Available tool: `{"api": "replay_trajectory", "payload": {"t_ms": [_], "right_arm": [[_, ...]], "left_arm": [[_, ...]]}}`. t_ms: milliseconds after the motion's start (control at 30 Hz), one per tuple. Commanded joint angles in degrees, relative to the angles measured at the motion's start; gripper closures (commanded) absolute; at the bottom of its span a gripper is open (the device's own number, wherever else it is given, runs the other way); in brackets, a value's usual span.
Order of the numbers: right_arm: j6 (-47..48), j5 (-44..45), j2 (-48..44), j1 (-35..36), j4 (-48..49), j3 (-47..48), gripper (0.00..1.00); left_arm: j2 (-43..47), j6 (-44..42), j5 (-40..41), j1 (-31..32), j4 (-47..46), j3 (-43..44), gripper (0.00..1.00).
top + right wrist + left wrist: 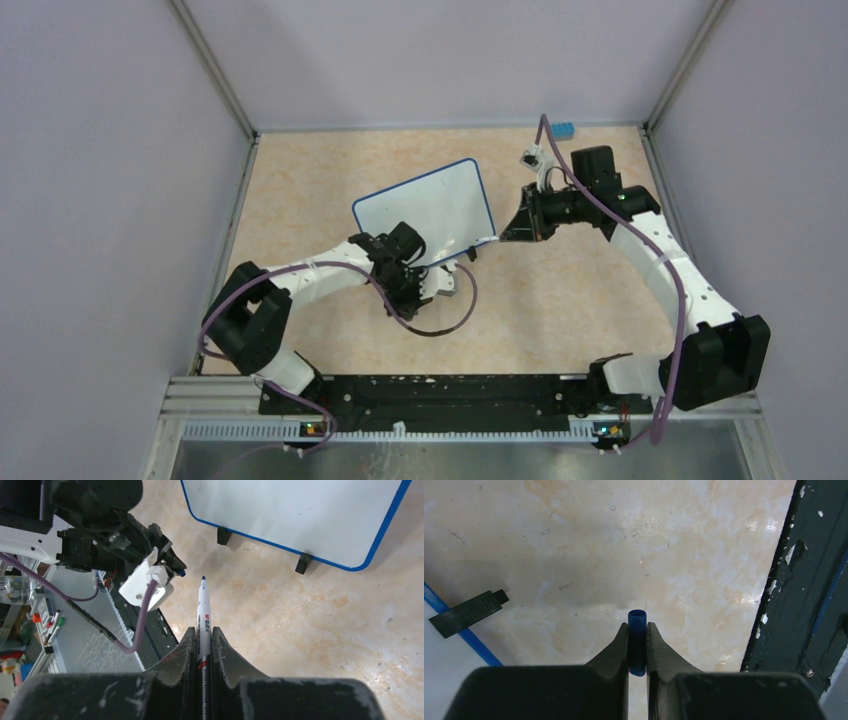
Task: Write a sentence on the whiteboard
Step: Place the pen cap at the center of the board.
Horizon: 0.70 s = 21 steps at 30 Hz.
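The whiteboard point(425, 205) stands tilted at mid-table, its white face blank; no sentence shows on it. In the right wrist view the whiteboard point(295, 515) shows its blue frame and two black feet. My right gripper point(515, 228) point(202, 635) is shut on a white marker point(203, 607), uncapped, blue tip pointing away, just right of the board's near right corner. My left gripper point(458, 266) point(637, 630) is shut on the blue marker cap point(637, 640), just in front of the board's near edge. One board foot point(469, 612) shows in the left wrist view.
A blue block point(563, 129) lies at the back wall on the right. The black base rail point(430, 395) point(804, 580) runs along the near edge. Grey walls close in the left, right and back sides. Cables hang from both arms.
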State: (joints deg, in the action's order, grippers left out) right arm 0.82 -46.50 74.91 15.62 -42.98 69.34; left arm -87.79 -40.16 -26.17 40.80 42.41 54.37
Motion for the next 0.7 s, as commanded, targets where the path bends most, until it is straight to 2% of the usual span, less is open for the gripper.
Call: {"api": "replay_trajectory", "payload": {"t_ms": [0,133,500,667], "right_arm": [[-0.12,0.85,-3.33,-0.24,2.47,0.15,1.0],[0.65,2.47,-3.83,-0.18,2.24,-0.52,1.0],[1.77,6.76,-2.99,-0.23,2.0,0.59,1.0],[2.06,5.71,-2.09,-0.21,1.37,2.21,1.0]], "left_arm": [[-1.43,1.43,3.54,1.07,-4.24,-1.27,0.85],[-2.0,1.83,4.68,1.86,-6.21,-2.83,0.81],[-0.47,2.94,5.59,3.06,-10.37,-7.31,0.62],[3.35,4.42,4.77,3.07,-7.25,-6.34,0.45]]}}
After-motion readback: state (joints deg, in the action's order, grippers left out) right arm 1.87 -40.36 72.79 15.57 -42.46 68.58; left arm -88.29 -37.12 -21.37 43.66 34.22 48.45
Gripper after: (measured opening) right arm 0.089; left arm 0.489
